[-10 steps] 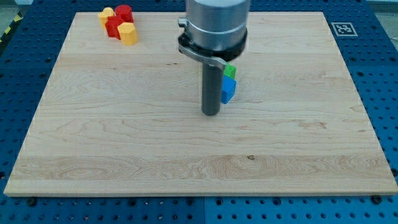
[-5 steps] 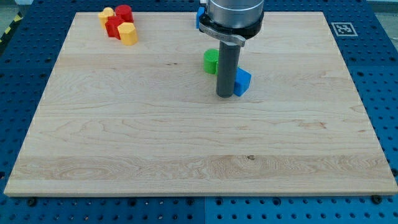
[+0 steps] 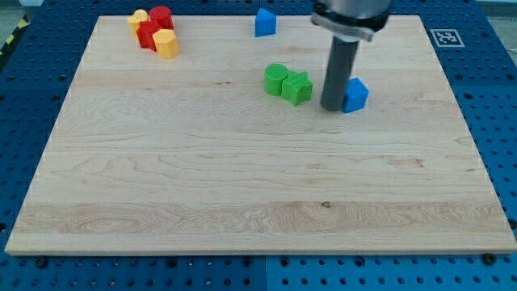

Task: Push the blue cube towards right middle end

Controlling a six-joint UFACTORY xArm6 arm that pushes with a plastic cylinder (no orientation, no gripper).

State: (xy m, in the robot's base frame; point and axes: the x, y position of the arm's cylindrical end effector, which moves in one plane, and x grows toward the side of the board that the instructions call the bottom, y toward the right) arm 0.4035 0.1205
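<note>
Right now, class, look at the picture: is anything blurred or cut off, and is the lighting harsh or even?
Camera view: lighting even, shadows soft and no glare on the wooden board; the arm's upper part is cropped at the view's top; my tip sits slightly blurred against the blue cube, on its left.

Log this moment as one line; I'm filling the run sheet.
phase: pushing | my tip: touching blue cube on its left side | green blocks: left of tip, apart | cube: right of centre, short of right edge

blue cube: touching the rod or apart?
Touching, it seems: my tip sits against the blue cube on its left side, no gap visible.
</note>
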